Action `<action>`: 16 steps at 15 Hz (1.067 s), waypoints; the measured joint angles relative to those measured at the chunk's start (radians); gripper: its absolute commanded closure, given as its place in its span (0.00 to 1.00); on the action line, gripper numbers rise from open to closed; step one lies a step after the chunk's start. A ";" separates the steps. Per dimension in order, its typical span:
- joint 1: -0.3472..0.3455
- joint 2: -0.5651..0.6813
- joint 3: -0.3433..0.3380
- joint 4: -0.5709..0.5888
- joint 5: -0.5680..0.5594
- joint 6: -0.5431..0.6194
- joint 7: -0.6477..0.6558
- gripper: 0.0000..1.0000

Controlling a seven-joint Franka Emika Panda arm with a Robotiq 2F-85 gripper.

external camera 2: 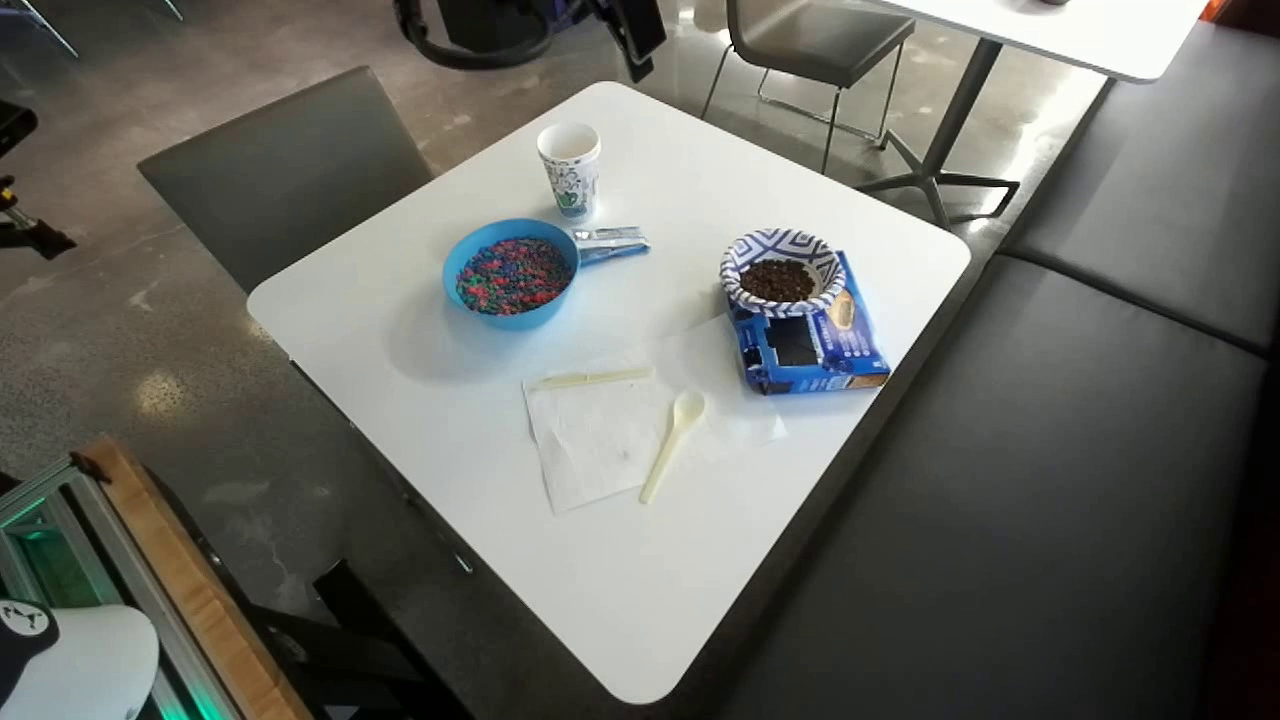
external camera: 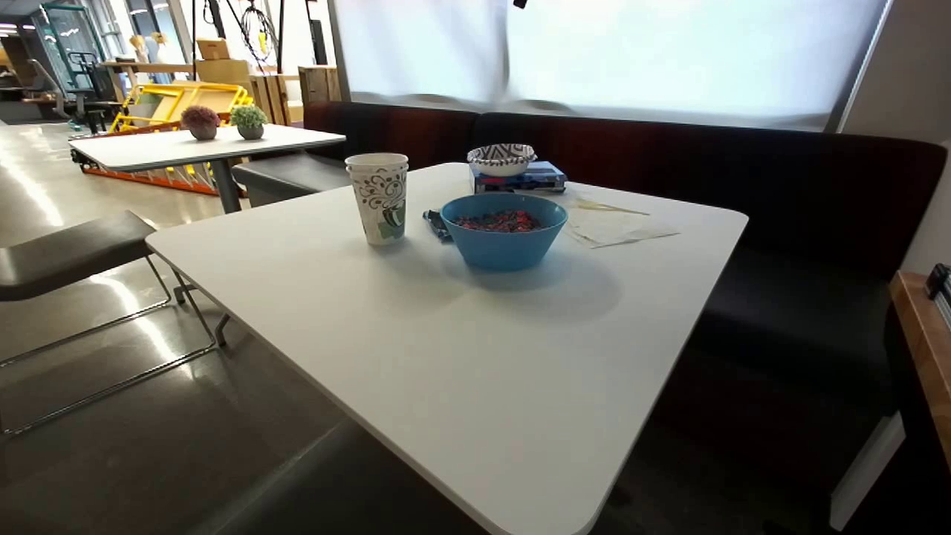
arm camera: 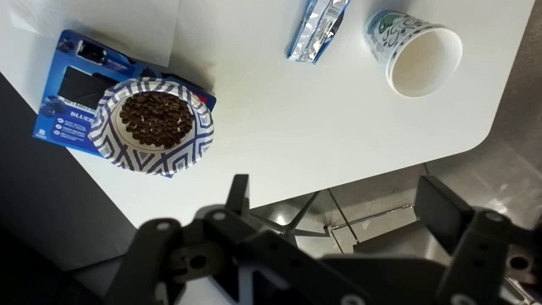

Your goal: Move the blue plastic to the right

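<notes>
The blue plastic (external camera 2: 612,243) is a small, flat blue and silver wrapper-like piece on the white table. It lies beside the light-blue bowl, close to the paper cup. In an exterior view it (external camera: 437,225) is partly hidden behind the bowl. In the wrist view the blue plastic (arm camera: 319,30) is at the top, left of the cup. My gripper (arm camera: 334,190) is open and empty, high above the table's edge and apart from the blue plastic. Dark arm or gripper parts (external camera 2: 630,40) show at the top of an exterior view.
The light-blue bowl (external camera 2: 512,275) holds coloured bits. The patterned paper cup (arm camera: 413,55) stands nearby. A patterned paper bowl (arm camera: 152,127) of dark beans sits on a blue box (external camera 2: 820,340). Napkins (external camera 2: 600,440) and a pale spoon (external camera 2: 675,440) lie on the table (external camera 2: 640,600). A bench borders one side.
</notes>
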 measured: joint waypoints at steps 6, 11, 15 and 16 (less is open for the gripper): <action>-0.002 0.161 0.023 0.056 -0.002 0.067 0.067 0.00; 0.001 0.280 0.023 0.087 -0.087 0.052 0.161 0.00; 0.001 0.308 0.022 0.112 -0.098 0.047 0.170 0.00; 0.001 0.308 0.022 0.115 -0.098 0.045 0.171 0.00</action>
